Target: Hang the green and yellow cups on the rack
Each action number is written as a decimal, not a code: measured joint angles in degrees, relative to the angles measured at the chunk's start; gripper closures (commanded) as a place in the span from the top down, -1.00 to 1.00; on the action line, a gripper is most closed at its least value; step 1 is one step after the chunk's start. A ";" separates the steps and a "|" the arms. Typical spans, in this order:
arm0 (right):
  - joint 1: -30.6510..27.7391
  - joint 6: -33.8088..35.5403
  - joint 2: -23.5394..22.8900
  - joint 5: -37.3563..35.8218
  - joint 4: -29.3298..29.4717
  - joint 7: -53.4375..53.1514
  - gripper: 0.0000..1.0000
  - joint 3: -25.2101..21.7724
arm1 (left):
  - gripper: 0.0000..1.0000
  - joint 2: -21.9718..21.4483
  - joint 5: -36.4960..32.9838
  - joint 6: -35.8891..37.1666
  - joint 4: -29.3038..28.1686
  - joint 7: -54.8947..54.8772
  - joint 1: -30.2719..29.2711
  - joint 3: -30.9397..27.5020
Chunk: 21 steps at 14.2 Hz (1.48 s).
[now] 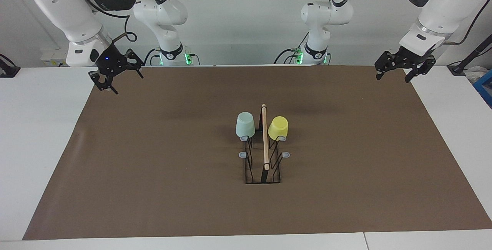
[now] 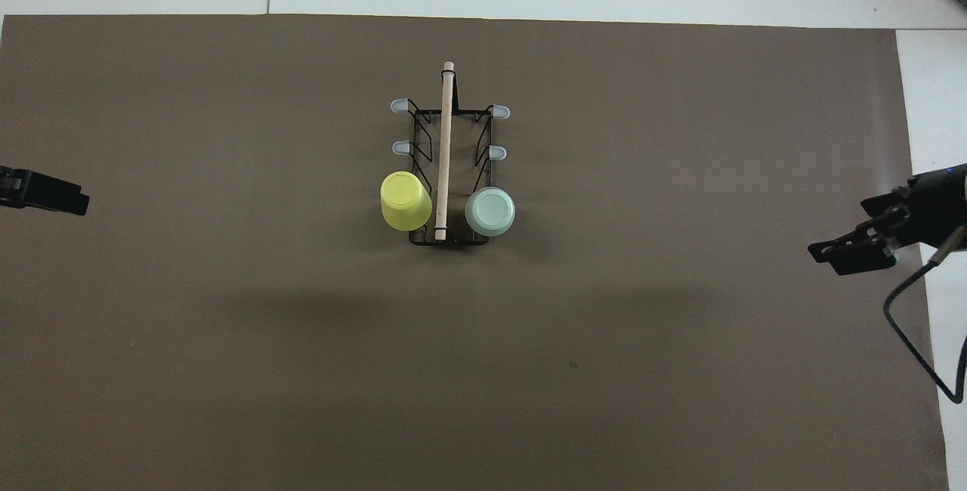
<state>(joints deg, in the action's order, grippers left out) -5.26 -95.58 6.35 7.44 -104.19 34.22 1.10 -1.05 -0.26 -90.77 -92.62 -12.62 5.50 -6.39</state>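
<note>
Green cup [image 1: 245,125] and yellow cup [image 1: 278,127] both sat upside down on the rack [image 1: 263,165], each on a prong at the end of the rack nearer the robots – green on the side toward the right arm's end of the table, yellow on the side toward the left arm's. Wooden rod [image 1: 264,136] ran between them along the top of the frame. Four grey-tipped prongs [image 2: 399,106] were bare. Rack stood about mid-mat on the brown mat [image 1: 153,173], w/ nothing else near it.

Judged from that, the hanging looked done; nothing was left to pick up.

Right gripper [image 1: 115,76] hung over the mat's edge at the right arm's end, jaws spread, holding nothing. Left gripper [image 1: 404,65] hung over the mat's corner at the left arm's end, also spread and empty. Both were well apart from the rack. In the overhead view only the left gripper's tip showed at the frame edge.

Risks from here – small, but:
- Yellow cup looked tilted outward on its prong, so a table knock could tip it off.
- Rack is narrow and light-looking; an arm sweeping low across the middle could shove it or topple it, cups incl.
- Can't tell how deep either cup sat on its prong, so a loose seat is possible.
</note>
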 measured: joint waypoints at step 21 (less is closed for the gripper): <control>18.79 4.67 -5.59 -4.05 9.33 -30.41 1.00 -10.97 | 1.00 -0.02 0.32 -0.13 0.04 -2.20 -0.72 -0.51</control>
<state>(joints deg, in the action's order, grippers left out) 13.53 -90.91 0.76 3.39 -94.85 3.81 -9.87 -1.07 0.06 -90.89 -92.58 -14.82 4.78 -6.89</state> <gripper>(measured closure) 0.000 0.000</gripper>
